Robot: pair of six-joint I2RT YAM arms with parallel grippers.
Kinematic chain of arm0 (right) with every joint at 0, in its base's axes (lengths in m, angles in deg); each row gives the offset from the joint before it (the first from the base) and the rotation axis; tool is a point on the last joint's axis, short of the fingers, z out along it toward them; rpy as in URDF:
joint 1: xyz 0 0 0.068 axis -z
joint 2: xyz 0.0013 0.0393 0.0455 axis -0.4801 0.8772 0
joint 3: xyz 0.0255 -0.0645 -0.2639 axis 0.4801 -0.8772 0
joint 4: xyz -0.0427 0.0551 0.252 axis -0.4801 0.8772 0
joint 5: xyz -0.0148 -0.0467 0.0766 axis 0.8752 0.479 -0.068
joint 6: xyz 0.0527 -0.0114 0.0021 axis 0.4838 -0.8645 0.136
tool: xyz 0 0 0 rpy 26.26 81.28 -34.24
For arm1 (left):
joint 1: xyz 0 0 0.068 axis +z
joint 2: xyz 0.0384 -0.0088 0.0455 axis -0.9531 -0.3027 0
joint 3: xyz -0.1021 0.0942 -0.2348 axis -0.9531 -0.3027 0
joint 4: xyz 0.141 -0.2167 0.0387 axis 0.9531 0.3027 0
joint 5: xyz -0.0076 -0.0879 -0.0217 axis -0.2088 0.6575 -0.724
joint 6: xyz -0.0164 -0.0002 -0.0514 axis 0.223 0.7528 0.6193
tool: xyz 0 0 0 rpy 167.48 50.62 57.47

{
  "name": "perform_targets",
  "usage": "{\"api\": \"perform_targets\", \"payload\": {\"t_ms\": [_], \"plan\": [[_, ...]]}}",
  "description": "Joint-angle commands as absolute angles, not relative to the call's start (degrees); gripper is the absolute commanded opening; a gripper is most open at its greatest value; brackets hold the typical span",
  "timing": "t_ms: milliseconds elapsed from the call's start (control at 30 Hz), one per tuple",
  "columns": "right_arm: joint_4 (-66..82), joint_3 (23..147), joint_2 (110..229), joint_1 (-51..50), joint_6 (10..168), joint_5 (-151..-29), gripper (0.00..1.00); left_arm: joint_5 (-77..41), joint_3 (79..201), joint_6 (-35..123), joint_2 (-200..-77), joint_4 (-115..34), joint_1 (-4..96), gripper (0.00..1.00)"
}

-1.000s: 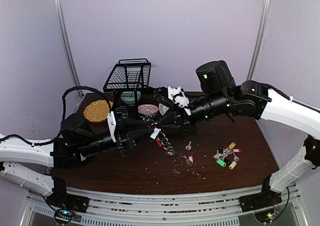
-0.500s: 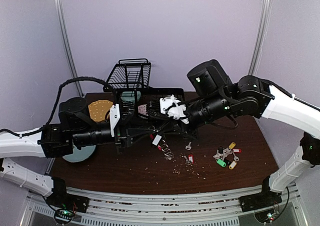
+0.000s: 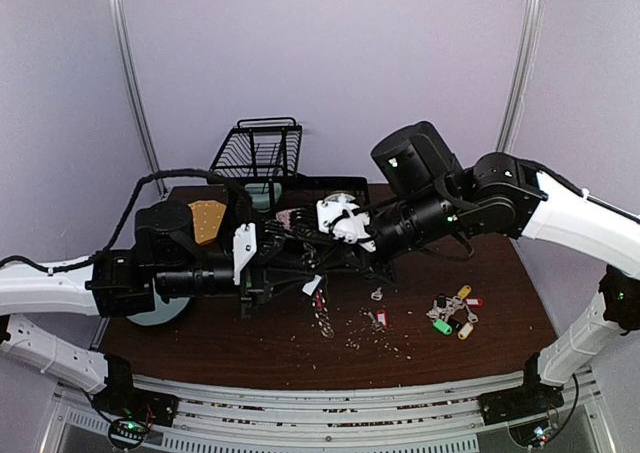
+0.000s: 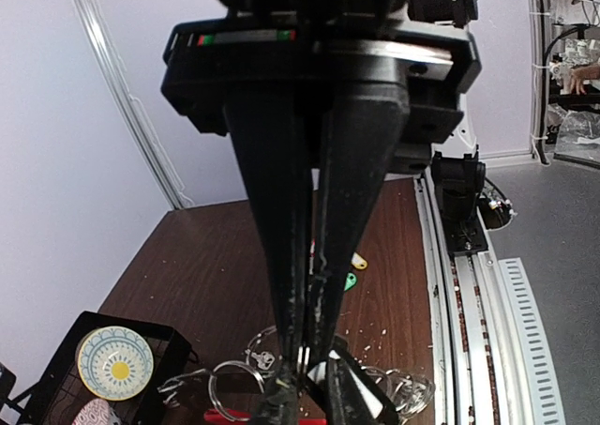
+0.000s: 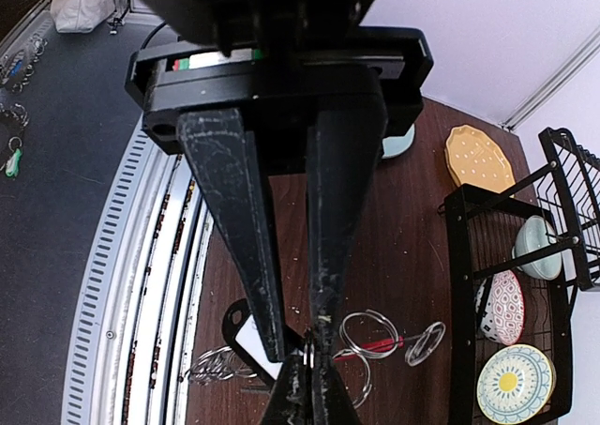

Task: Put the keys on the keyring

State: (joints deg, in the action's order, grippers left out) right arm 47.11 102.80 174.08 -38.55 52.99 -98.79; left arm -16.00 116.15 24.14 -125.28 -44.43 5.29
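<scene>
The red-and-grey metal keyring [image 5: 377, 346], fringed with small silver split rings, hangs mid-frame in the top view, pinched from both sides. The right gripper [image 5: 315, 352] is nearly closed on one ring and the left gripper [image 4: 304, 364] nearly closed around another. The coloured-tag silver keys [image 3: 452, 313] lie lower right on the dark brown table [image 3: 500, 273].

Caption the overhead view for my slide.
Left gripper and right gripper meet at the keyring above the table; tagged keys lie apart.

Overhead camera looks down across the table [image 3: 500, 273]; wrist cameras peer closely along their fingers [image 4: 272, 219], seemingly sharing the keyring [image 5: 375, 347].
</scene>
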Motion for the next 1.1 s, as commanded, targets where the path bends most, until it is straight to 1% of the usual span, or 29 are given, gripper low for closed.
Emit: {"api": "perform_targets", "payload": {"t_ms": [0,67,133,333,367,400,467,567,633,700,767,833,900,967,1067], "plan": [[46.3,104.9,174.0,-39.2,53.1,-99.1,0.00,-19.3,116.6,22.5,-126.0,-45.0,5.2,0.07],[46.4,104.9,174.1,-39.4,52.9,-99.2,0.00,-19.9,116.8,22.3,-126.3,-45.0,5.1,0.04],[46.7,105.1,174.3,-39.4,52.8,-99.3,0.00,-20.1,116.9,22.2,-126.4,-45.3,5.1,0.00],[46.9,104.9,174.3,-39.5,53.0,-98.9,0.00,-20.5,114.8,23.1,-125.2,-50.0,5.1,0.00],[46.2,104.3,174.0,-39.5,53.7,-98.1,0.05,-20.9,113.8,24.0,-124.7,-51.9,5.1,0.00],[44.9,103.3,173.4,-39.5,54.5,-96.7,0.14,-21.4,112.7,24.8,-124.2,-54.1,5.1,0.00],[41.1,100.2,171.3,-39.4,56.0,-94.6,0.25,-22.0,110.8,26.5,-123.6,-57.8,5.1,0.00],[34.5,94.6,167.2,-38.6,61.2,-92.2,0.34,-23.5,109.4,28.7,-124.0,-61.3,5.1,0.00],[29.4,90.8,164.5,-38.0,66.9,-90.1,0.37,-25.4,108.3,30.6,-124.2,-64.2,5.1,0.00],[22.9,86.5,161.8,-37.9,74.4,-88.5,0.35,-27.8,106.7,32.4,-124.1,-67.9,5.1,0.00],[15.7,81.7,159.7,-37.9,82.9,-89.9,0.30,-30.8,105.1,34.3,-123.9,-71.9,5.1,0.00],[6.6,76.2,158.5,-38.0,92.1,-94.1,0.23,-32.4,103.4,35.3,-123.9,-75.8,5.1,0.00],[-3.2,71.3,158.5,-38.2,100.7,-99.2,0.20,-34.2,102.4,36.0,-124.1,-78.7,4.9,0.00],[-10.0,67.7,159.3,-38.8,106.3,-100.2,0.19,-36.3,102.1,36.3,-124.5,-80.2,4.8,0.00],[-15.5,64.6,160.4,-38.8,110.5,-96.6,0.20,-36.8,101.3,36.5,-124.8,-83.0,4.8,0.00]]}}
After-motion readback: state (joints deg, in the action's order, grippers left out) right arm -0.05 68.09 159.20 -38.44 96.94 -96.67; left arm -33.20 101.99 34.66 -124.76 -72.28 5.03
